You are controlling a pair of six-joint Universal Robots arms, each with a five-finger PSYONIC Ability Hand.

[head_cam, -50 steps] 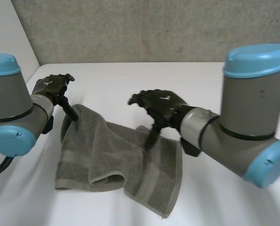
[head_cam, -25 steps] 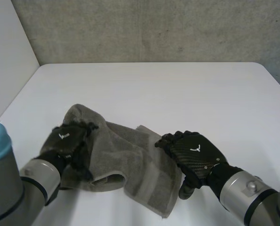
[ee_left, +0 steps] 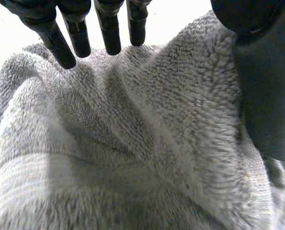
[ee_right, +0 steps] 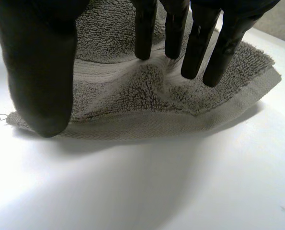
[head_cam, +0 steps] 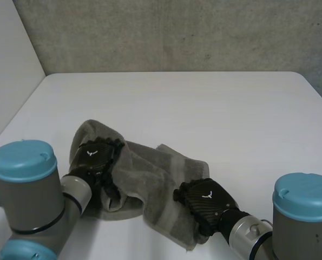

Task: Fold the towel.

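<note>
Grey terry towel [head_cam: 150, 176] crumpled on white tabletop [head_cam: 204, 108], folding barely begun. Left robot hand [head_cam: 96, 155] released, on left bunch; right robot hand [head_cam: 207, 199] released, fingertips pressing near edge.

A head camera set behind and between the arms [head_cam: 25, 189] looks down on the white table [head_cam: 204, 108] toward a concrete wall [head_cam: 177, 32]. Both wrist cameras skim very close over the grey towel [head_cam: 150, 173], which all three views share.
</note>
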